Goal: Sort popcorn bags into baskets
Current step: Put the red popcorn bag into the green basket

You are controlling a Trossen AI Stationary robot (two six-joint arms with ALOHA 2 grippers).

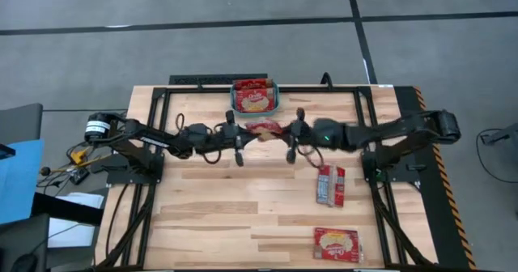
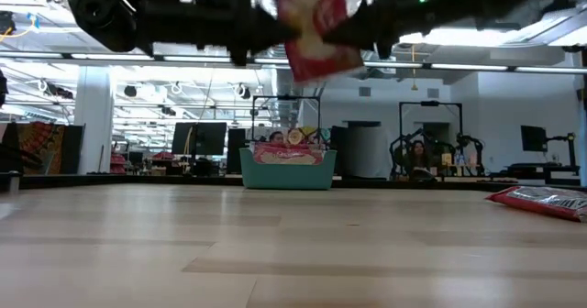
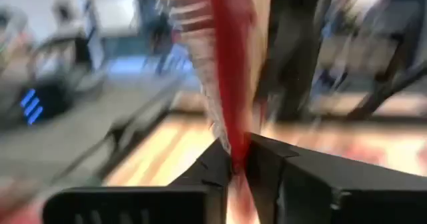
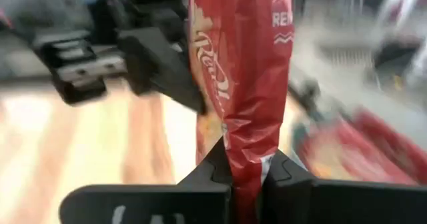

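Note:
A red popcorn bag (image 1: 262, 129) with a cream label hangs high above the table's far middle, held between both grippers; in the low view (image 2: 316, 28) it is tilted. My left gripper (image 1: 248, 132) is shut on its left end and my right gripper (image 1: 282, 132) is shut on its right end. The teal basket (image 1: 255, 97) stands at the far edge, just beyond the held bag, with red bags inside. Two more bags lie flat on the table at the right (image 1: 330, 184) and near right (image 1: 336, 244). My left gripper pinches the bag's left edge (image 3: 233, 141) between its two fingers, which lie level and come from the table's left. The bag is lifted clear of the table. My right gripper pinches the bag's crumpled right edge (image 4: 245, 154) between its two fingers, level, from the table's right. The bag stands edge-on before the fingers, clear of the table, and its far end reaches my left gripper (image 4: 157, 61).
A black frame (image 1: 170, 82) runs round the table's far and side edges. The basket (image 2: 288, 167) shows far back in the low view, with a flat bag (image 2: 541, 199) at the right. Bare wood lies at the table's left and near middle.

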